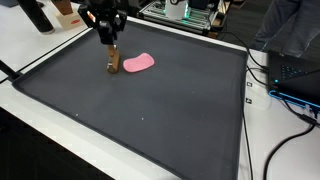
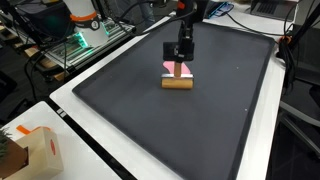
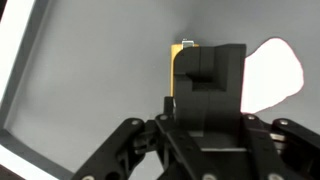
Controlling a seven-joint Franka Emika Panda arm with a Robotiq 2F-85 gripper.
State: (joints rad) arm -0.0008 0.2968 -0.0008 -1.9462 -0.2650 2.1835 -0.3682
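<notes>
Nearest the lens in an exterior view, the bare white worktop point(image 1: 30, 120) carries a large black mat point(image 1: 150, 110). Far back over the mat the tool point(image 1: 107, 33) holds a small tan wooden block point(image 1: 114, 68). A flat pink blob point(image 1: 138, 62) lies just beside the block. Dark cables point(image 1: 275, 130) trail along the worktop near a blue-lit device point(image 1: 295, 85).

In an exterior view where a cardboard box point(image 2: 35, 150) sits closest, off the mat point(image 2: 150, 120), the wooden block point(image 2: 178, 83) is above the mat. The tool point(image 2: 181, 66) holds it from above. The pink blob point(image 2: 172, 70) lies behind, partly hidden by the fingers. Green-lit equipment point(image 2: 82, 40) stands beyond. Markings on the box are too small to read.

In the wrist view the dark tool point(image 3: 208, 60) fills the foreground and covers most of the wooden block point(image 3: 177, 62). The pink blob point(image 3: 275, 75) shows pale to one side. The fingers are closed on the block.
</notes>
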